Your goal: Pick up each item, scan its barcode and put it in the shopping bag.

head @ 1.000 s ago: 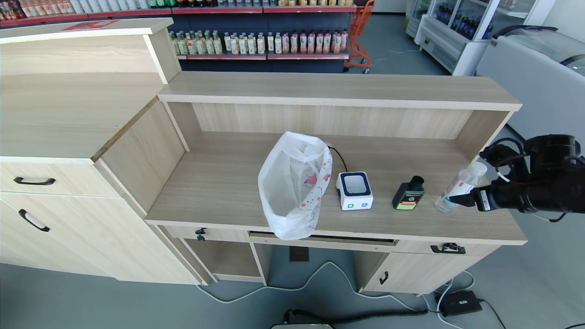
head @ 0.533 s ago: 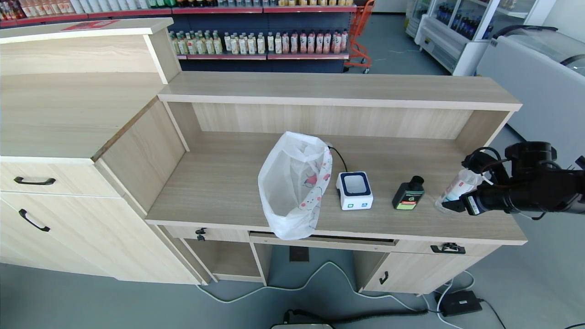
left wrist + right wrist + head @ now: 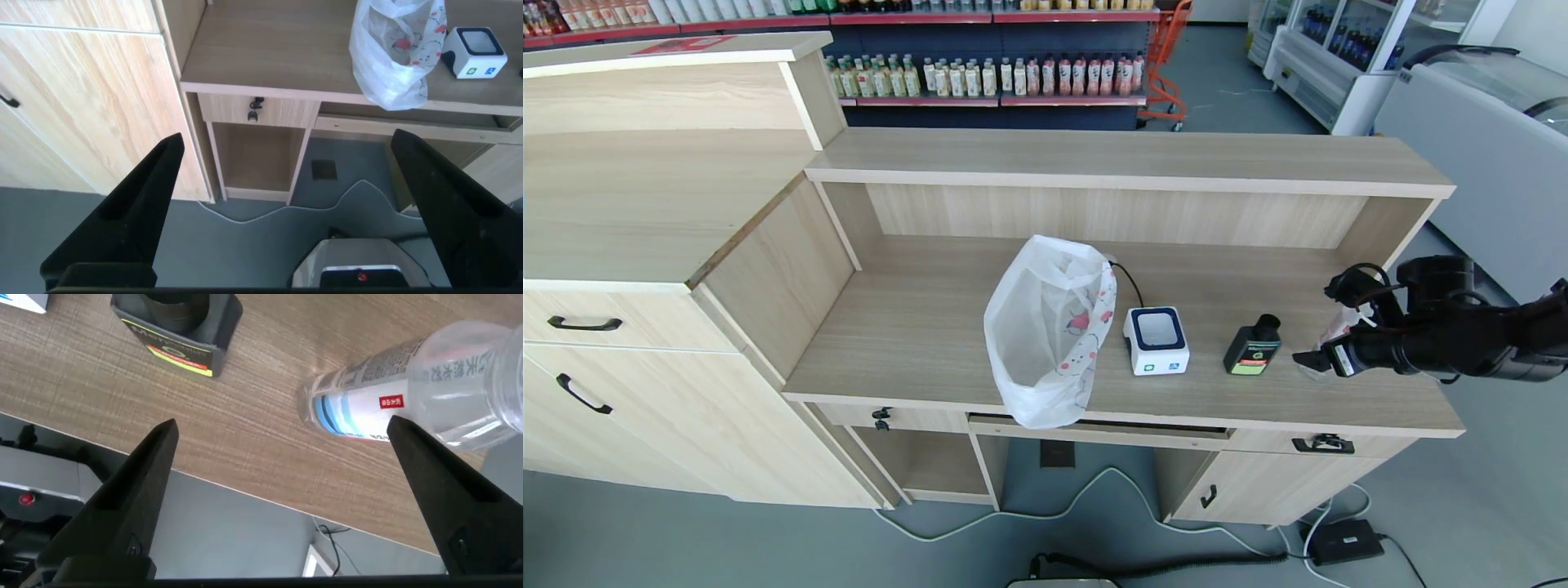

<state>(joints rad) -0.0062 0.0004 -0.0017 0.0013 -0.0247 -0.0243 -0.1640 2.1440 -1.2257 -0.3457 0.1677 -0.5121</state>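
Clear bottle (image 3: 409,384) just ahead of right end effector's (image 3: 283,431) spread fingers (image 3: 135,494).

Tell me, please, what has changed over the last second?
The right gripper moved left, closing in on the dark bottle; it is open and has not gripped it. The bag, scanner and dark bottle stayed put.

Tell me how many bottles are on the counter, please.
2. A dark bottle stands just right of the scanner. A clear bottle is further right, by the open right gripper. The bag may hide more.
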